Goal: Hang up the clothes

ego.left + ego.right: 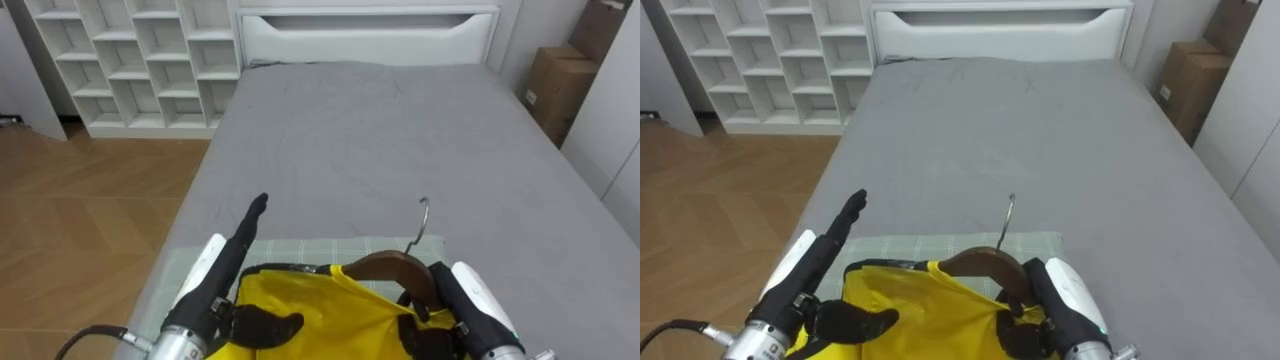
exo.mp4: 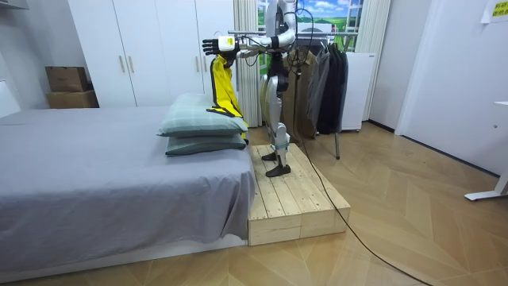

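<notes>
A yellow garment [image 1: 310, 305] hangs on a brown wooden hanger [image 1: 385, 268] with a metal hook [image 1: 423, 215] pointing up and away from me. My right hand [image 1: 440, 300] is shut on the hanger at its right side. My left hand [image 1: 225, 275] reaches forward along the garment's left edge with its fingers straight and its thumb lying on the cloth. In the room view the garment [image 2: 225, 91] drapes down from my outstretched arms above the pillows. I stand on a wooden platform [image 2: 294, 199] at the bed's end, facing the bed.
A grey bed [image 1: 380, 130] stretches ahead, with green checked pillows [image 2: 202, 123] just below my hands. A white shelf unit [image 1: 140, 60] stands at the far left and cardboard boxes [image 1: 560, 85] at the far right. Behind me is a clothes rack [image 2: 325, 79] with dark garments.
</notes>
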